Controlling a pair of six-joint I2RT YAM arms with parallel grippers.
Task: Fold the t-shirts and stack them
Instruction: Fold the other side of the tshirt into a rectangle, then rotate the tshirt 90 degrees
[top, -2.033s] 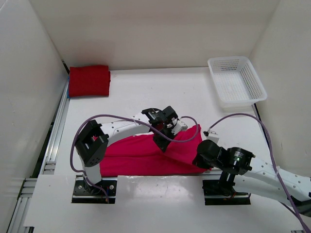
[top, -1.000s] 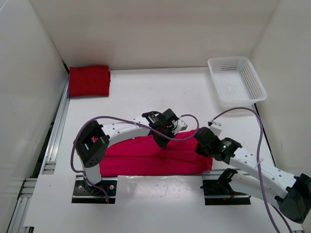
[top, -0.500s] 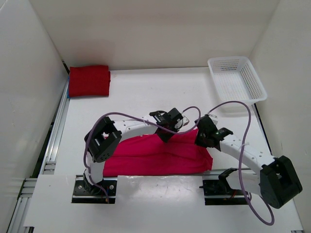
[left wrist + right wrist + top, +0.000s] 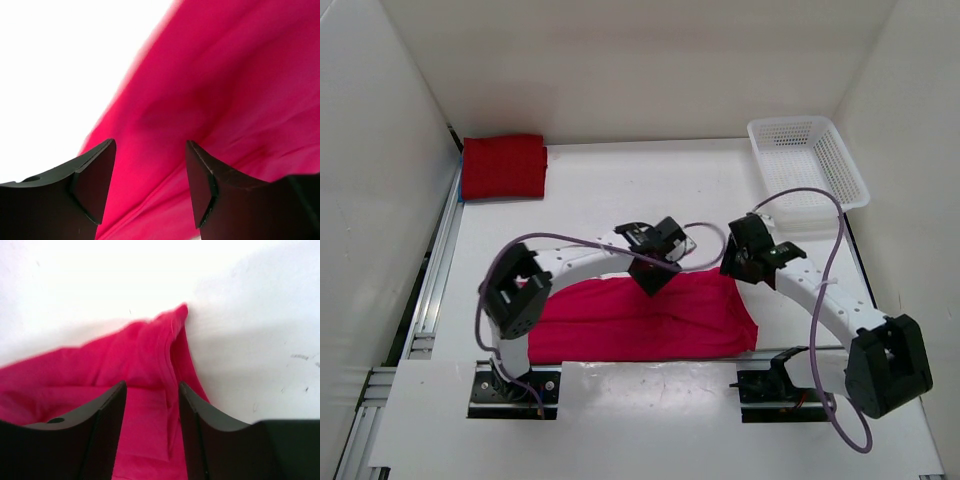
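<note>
White table (image 4: 620, 190), seen from above, walled on three sides. I am running both arms from its near edge.

The bright pink-magenta t-shirt (image 4: 620, 320) lies flat along the near edge as one long band, running left to right between the two arm bases. A white mesh basket (image 4: 807, 165) sits in the far right corner, well apart from the shirt. The dark red t-shirt (image 4: 503, 167) rests in the far left corner, already a neat folded square. I see no blue shirt in any view.

The left gripper (image 4: 653, 275) hovers over the far edge of the pink band, near its middle. In its wrist view the two dark fingers (image 4: 95, 175) stand spread, with only cloth beneath and nothing pinched. The right gripper (image 4: 735, 262) hangs just beyond the band's far right corner. Its fingers (image 4: 107, 415) are also spread, and the layered corner (image 4: 177, 315) of the shirt shows past them, untouched.

My reading: the lengthwise fold is laid and the crosswise fold comes next. That calls for pinching all layers at one short end, both corners together, carrying them over to the other end, then moving the bundle onto the red shirt.
</note>
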